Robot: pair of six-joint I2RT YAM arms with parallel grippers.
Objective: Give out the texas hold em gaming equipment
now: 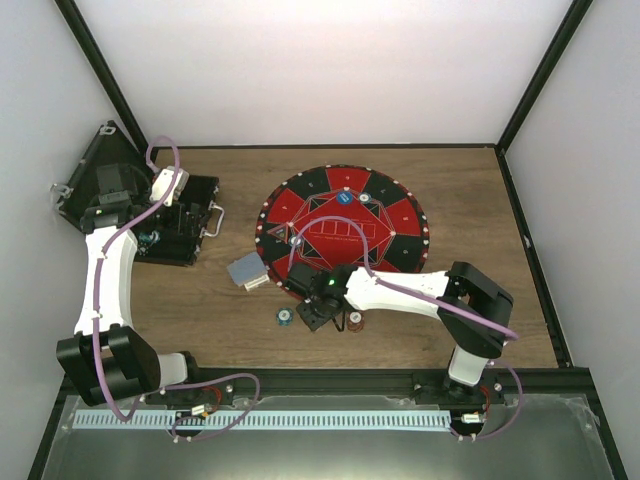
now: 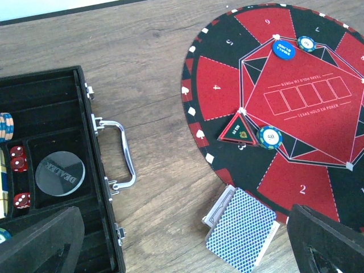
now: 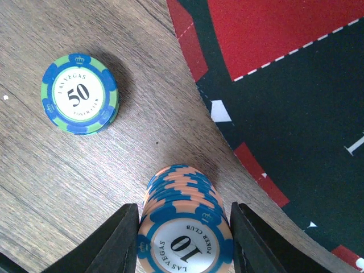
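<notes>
Worktop (image 1: 480, 330): wood, fills the centre of the top view. A round red-and-black mat (image 1: 400, 215) is laid centre-right in that view. A black case (image 1: 185, 245) is seen open at left, its handle (image 2: 119, 151) turned toward the mat.

Left gripper (image 2: 182, 239) is held above the handle side of the case. Its jaws are spread wide, with nothing between them.

Right gripper (image 3: 185, 239) is set low at the mat's lower rim. Its jaws are closed against both sides of the stack of 10 chips (image 3: 182, 193), no gap visible. The stack is stood on bare wood just beside the mat rim.

Card deck (image 2: 242, 230), blue backs up, is laid at the mat's left rim and touches it; lower centre of the left wrist view.

Dealer disc (image 2: 60, 172) and red dice (image 2: 19, 159) are housed in case compartments, with a chip row (image 2: 5, 128) at the far left edge of that frame.

On the mat, a triangular marker (image 2: 239, 129) is set touching a mat 50 chip (image 2: 269, 137). A blue button (image 2: 282, 49) and a further chip (image 2: 306, 44) are placed side by side near the top.

Short stack of 50 chips (image 3: 79, 94) is stood on wood, upper left of the right wrist view, apart from the held stack.
</notes>
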